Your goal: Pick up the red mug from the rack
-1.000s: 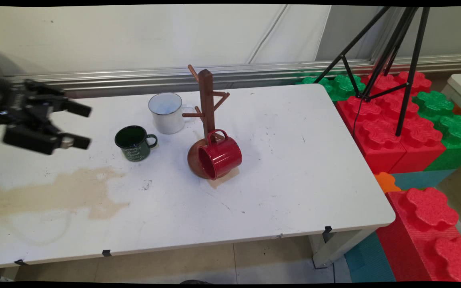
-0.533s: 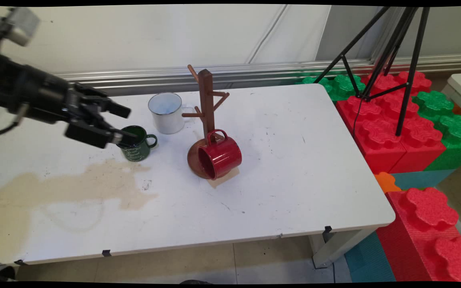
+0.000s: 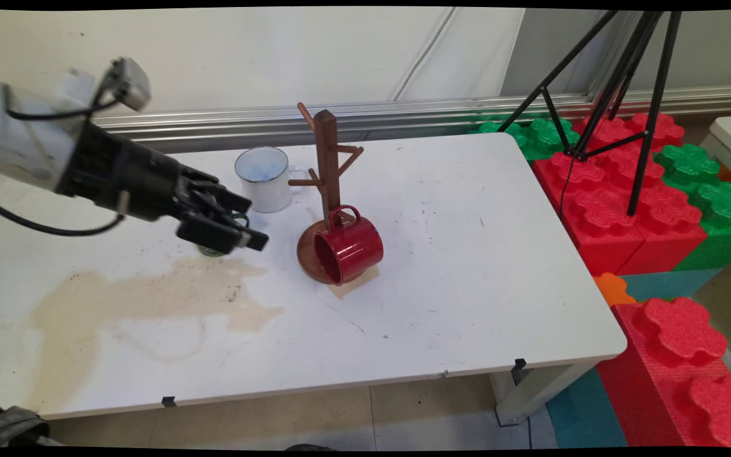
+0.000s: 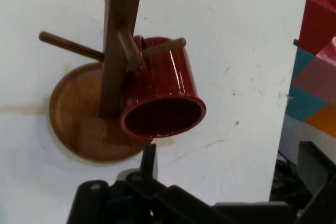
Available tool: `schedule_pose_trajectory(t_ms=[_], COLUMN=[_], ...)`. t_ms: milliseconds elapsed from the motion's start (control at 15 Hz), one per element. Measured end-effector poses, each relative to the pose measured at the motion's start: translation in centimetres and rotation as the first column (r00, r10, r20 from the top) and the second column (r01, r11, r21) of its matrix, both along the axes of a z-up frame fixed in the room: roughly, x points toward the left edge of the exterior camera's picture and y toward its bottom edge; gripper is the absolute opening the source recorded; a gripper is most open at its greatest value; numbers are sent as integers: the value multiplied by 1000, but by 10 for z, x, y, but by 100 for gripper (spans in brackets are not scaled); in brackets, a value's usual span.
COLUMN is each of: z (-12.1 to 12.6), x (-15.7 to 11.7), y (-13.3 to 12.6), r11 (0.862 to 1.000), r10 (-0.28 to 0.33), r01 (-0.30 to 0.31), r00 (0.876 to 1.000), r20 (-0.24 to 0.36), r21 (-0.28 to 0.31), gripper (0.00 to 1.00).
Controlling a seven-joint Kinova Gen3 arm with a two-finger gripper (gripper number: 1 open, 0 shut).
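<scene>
The red mug (image 3: 348, 249) hung by its handle from a low peg of the wooden mug stand (image 3: 326, 158), near the middle of the white table (image 3: 467, 254), its body tipped over the stand's round base. Its long axis ran out from the post towards the table's near left, so the open mouth faced roughly back at your gripper (image 3: 255, 223). In the hand view you were looking down at a slant on the mug's side and mouth: the red mug (image 4: 165, 93) sat just above the gripper (image 4: 231, 150), a little to the side of one finger, with the stand's post (image 4: 118, 35) right beside it. The gripper held nothing and touched nothing, its two fingers spread well apart. It reached in well above the table from the left and pointed right, along the line to the mug, a short gap away. A dark green mug (image 3: 213, 251) stood under and behind the hand, mostly hidden by it. A white mug (image 3: 264, 179) stood farther back, just beside the stand. The arm's brownish shadow spread over the near left of the table.
</scene>
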State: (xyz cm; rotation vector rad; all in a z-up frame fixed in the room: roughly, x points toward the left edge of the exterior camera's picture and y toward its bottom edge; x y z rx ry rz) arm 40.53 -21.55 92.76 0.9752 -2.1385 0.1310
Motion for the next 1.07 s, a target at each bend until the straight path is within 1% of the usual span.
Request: schedule_pose_trajectory(t_ms=[333, 667, 1067], z=[-37, -62, -96], x=[-19, -30, -47], y=[-14, -23, -31], r11=[999, 997, 991], r10=[31, 57, 109], r01=[-30, -54, -101], r00=[999, 997, 991], r20=[-28, -50, -83], r21=[33, 57, 93], gripper=[100, 100, 100])
